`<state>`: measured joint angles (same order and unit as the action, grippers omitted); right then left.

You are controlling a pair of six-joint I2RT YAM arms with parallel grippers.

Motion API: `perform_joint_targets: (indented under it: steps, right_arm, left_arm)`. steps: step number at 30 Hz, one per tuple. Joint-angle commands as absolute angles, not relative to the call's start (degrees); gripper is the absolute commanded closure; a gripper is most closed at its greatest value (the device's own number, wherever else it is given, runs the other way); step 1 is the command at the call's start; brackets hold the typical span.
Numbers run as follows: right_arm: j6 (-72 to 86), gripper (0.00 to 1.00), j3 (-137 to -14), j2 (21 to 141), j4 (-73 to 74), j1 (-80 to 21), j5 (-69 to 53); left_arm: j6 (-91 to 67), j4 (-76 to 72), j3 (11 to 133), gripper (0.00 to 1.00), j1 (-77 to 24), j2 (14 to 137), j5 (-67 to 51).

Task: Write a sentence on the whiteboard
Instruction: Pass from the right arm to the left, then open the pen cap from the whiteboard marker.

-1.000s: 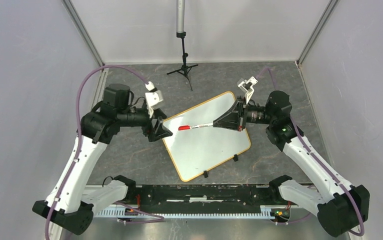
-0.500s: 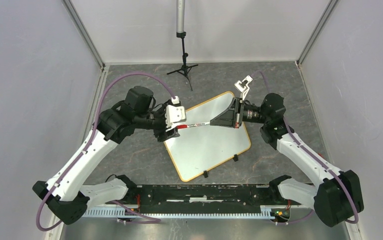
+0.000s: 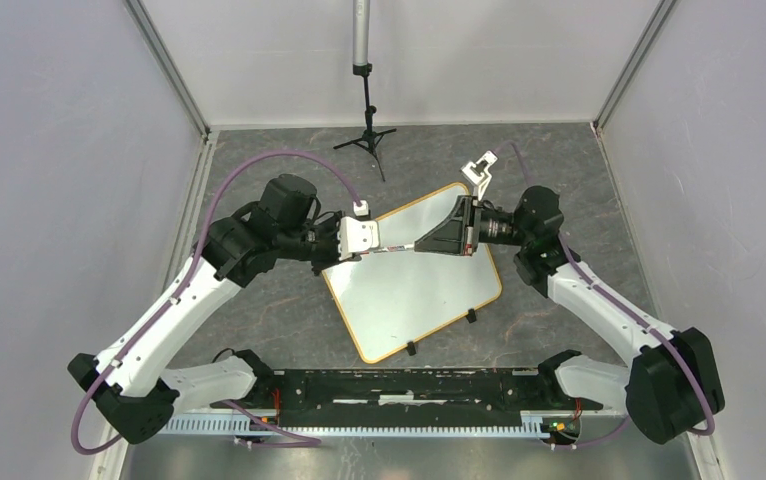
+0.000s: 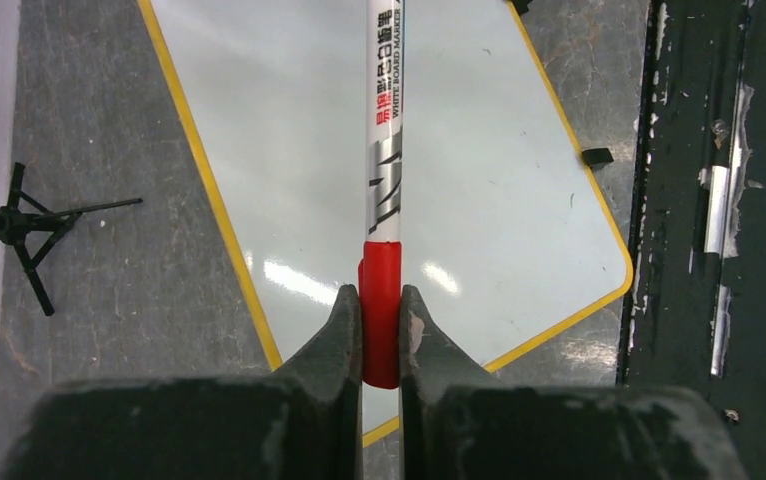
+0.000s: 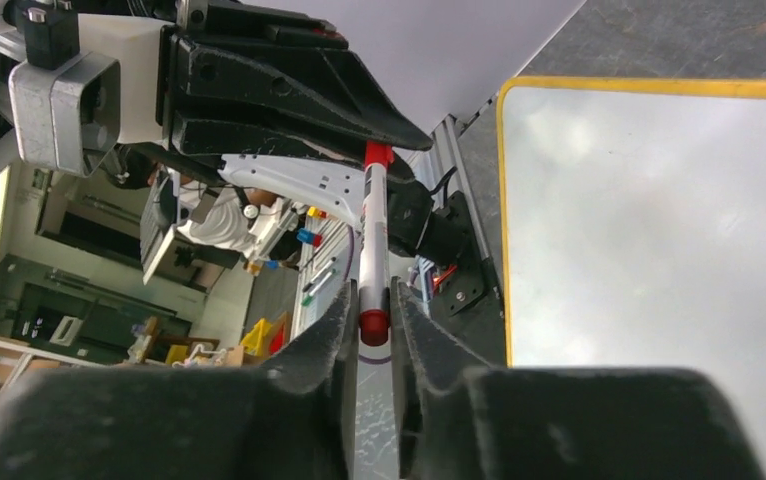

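Observation:
The whiteboard (image 3: 409,290) lies tilted on the grey table, white with a thin orange frame (image 4: 214,210); it also shows in the right wrist view (image 5: 659,230). No sentence shows on its white face. Above its upper left part a white marker (image 3: 394,247) hangs level between the two arms. My left gripper (image 3: 373,248) is shut on the marker's red cap (image 4: 381,300). My right gripper (image 3: 417,246) is shut on the other end of the marker (image 5: 374,230), whose red end plug sits between the fingertips (image 5: 337,310).
A small black tripod stand (image 3: 366,130) stands at the back of the table, beyond the board (image 4: 19,225). A black rail (image 3: 399,390) runs along the near edge between the arm bases. Grey walls close in the left, right and back sides.
My left arm swung right to the marker's red cap and its jaws closed on it. The right gripper kept hold of the marker and shifted slightly left.

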<state>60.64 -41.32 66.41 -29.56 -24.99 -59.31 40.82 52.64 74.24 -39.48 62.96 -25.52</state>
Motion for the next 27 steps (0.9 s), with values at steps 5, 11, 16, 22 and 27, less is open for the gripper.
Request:
perform_joint_targets:
  steps: [5, 11, 16, 22, 27]
  right_arm:
    - [37.18, 0.41, -48.76, 66.93, -11.48, -25.4, -59.53]
    - [37.66, 0.18, -46.23, 65.32, -18.97, -25.51, -61.94]
    - [38.46, 0.29, -48.96, 68.53, -19.14, -26.63, -66.58]
    - [35.05, 0.42, -51.5, 68.82, -13.98, -29.47, -62.84]
    - [33.6, 0.51, -53.29, 69.34, -11.47, -29.89, -60.58]
  left_arm:
    - [43.29, 52.46, 74.87, 0.97, -39.64, 62.85, -24.76]
    - [45.89, 54.74, 75.49, 0.97, -39.98, 64.31, -27.19]
    - [44.65, 54.36, 77.8, 0.98, -40.39, 66.12, -26.45]
    - [42.46, 53.88, 78.83, 0.98, -40.99, 67.37, -25.92]
    - [42.11, 53.9, 79.24, 0.97, -41.48, 67.8, -25.51]
